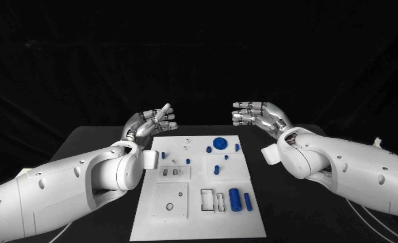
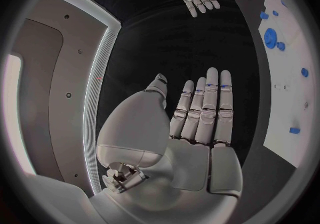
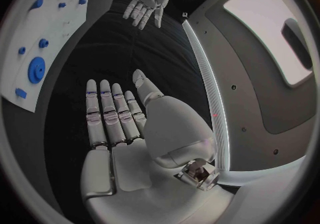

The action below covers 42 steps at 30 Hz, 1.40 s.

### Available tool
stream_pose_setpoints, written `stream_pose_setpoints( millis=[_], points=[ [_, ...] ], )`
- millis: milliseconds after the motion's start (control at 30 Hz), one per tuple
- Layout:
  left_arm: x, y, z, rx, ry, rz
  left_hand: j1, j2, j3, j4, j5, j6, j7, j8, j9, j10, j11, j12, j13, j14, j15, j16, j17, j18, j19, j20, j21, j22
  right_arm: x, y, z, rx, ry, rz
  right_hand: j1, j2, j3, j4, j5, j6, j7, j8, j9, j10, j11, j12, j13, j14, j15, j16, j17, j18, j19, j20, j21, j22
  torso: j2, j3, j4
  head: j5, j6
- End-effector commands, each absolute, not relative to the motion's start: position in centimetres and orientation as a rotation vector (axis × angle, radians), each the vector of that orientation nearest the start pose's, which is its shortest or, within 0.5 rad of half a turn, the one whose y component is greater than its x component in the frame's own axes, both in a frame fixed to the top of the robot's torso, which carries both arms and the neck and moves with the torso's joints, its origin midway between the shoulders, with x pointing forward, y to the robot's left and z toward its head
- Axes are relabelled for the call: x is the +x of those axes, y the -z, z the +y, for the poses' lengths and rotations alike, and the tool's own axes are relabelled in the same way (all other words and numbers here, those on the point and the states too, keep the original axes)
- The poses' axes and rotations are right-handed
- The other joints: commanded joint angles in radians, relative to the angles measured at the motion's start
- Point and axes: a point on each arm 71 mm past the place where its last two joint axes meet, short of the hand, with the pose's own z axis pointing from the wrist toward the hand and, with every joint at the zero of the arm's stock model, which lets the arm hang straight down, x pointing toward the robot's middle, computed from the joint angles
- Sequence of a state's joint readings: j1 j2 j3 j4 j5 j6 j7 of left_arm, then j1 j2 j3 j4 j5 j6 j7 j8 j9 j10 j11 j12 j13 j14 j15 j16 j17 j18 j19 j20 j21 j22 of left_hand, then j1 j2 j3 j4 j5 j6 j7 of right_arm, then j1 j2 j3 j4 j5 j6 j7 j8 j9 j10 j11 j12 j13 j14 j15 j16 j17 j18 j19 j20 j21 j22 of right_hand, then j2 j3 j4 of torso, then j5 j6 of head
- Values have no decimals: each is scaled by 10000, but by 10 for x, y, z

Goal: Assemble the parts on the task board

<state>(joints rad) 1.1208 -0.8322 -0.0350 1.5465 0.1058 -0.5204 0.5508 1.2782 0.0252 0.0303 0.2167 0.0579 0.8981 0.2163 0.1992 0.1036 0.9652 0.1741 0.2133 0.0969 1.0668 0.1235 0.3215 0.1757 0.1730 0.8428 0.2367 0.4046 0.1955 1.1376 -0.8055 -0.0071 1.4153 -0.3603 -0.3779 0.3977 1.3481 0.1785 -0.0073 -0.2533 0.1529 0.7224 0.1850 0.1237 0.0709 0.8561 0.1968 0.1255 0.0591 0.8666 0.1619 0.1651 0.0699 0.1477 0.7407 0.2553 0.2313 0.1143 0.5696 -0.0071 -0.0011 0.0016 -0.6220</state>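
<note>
Hiding task board [image 1: 199,220] edge (left): left arm [image 1: 75,185].

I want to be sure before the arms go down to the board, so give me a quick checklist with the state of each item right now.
1. Left hand holds nothing, fingers apart: ok.
2. Right hand holds nothing, fingers apart: ok.
3. Both hands off the white board, beyond its far edge: ok.
4. Big blue disc lies on the board's far part: ok.
5. Two blue cylinders lie side by side near the front: ok.
6. Which slot fits which piece: cannot tell.
</note>
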Motion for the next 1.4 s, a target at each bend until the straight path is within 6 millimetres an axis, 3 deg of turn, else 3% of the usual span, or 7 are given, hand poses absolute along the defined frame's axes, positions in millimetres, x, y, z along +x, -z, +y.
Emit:
stream_pose_setpoints(
  millis=[33,200,400,533,667,833,1400],
  points=[
    [468,199,210,-12006,15180,12314,358,76,76,-248,21,612,-175,85,25,971,-348,199,98,1170,-419,469,434,84,1044,-440,599,238,500,187,-215,4726,-12534,14434,384,-329,612,-388,-49,2250,200,175,11,2493,-560,60,23,3038,-756,396,80,375,2197,-628,1004,310,200,-31,60,4,14],
    [453,191,216,-12051,15479,12469,564,71,203,-391,24,1080,-473,-77,-22,1821,-736,118,176,2637,-916,1625,1507,94,2366,-940,1814,846,505,173,-210,3090,-12027,14695,425,-618,821,-387,118,2671,86,58,-19,3148,-757,-97,60,4118,-1085,533,218,376,2936,-983,1594,557,435,-31,50,-8,59],
    [431,179,213,-12639,16442,12646,571,90,165,-481,28,1107,-402,-435,-124,1685,-687,-296,205,2361,-942,3032,2988,64,2672,-1044,3103,1622,512,152,-204,1284,-11177,15247,502,-1052,839,-352,153,3237,-231,-18,-8,4034,-1165,-129,101,6249,-1691,1553,908,355,4337,-1668,3224,1413,826,-89,176,-108,210],
    [419,169,209,-12469,17096,12957,787,121,252,-696,11,1186,-402,-577,-151,1737,-691,-441,245,2042,-960,3822,3774,76,2617,-1068,3792,2059,516,142,-198,-768,-9606,15625,56,-1133,887,-337,127,3484,-418,-227,-13,4332,-1352,-370,144,6371,-1903,3971,2304,346,5116,-1879,4461,2101,1114,-155,284,-203,266],
    [411,160,206,-12122,17592,13207,920,115,331,-856,16,1241,-431,-682,-167,1783,-692,-561,266,1804,-965,4267,4240,83,2461,-1056,4256,2363,516,137,-190,-2820,-7611,15567,-196,-1206,1164,-340,37,3675,-475,-428,-2,4362,-1363,-614,175,6527,-1925,7179,5448,313,5159,-1892,5335,2706,1379,-252,460,-289,287],
    [407,153,209,-11939,17756,13326,917,107,352,-900,9,1256,-413,-747,-178,1797,-689,-630,277,1757,-971,4577,4572,85,2410,-1045,4536,2540,514,133,-181,-4136,-6036,15287,-478,-1378,1567,-326,-134,3808,-545,-576,19,4146,-1402,-633,162,6497,-1903,9678,8245,-1,5650,-1875,7577,5363,1640,-291,589,-332,286],
    [400,138,209,-11625,18085,13363,766,67,292,-883,6,1160,-338,-900,-222,1674,-618,-775,279,1491,-897,4595,4653,90,2182,-996,4756,2693,516,131,-165,-4958,-4590,14792,-874,-1686,2227,-241,-256,3694,-501,-598,22,3246,-1198,-654,63,6288,-1732,10690,9288,-115,5511,-1693,8795,6673,2188,-300,822,-546,480]
  ],
)
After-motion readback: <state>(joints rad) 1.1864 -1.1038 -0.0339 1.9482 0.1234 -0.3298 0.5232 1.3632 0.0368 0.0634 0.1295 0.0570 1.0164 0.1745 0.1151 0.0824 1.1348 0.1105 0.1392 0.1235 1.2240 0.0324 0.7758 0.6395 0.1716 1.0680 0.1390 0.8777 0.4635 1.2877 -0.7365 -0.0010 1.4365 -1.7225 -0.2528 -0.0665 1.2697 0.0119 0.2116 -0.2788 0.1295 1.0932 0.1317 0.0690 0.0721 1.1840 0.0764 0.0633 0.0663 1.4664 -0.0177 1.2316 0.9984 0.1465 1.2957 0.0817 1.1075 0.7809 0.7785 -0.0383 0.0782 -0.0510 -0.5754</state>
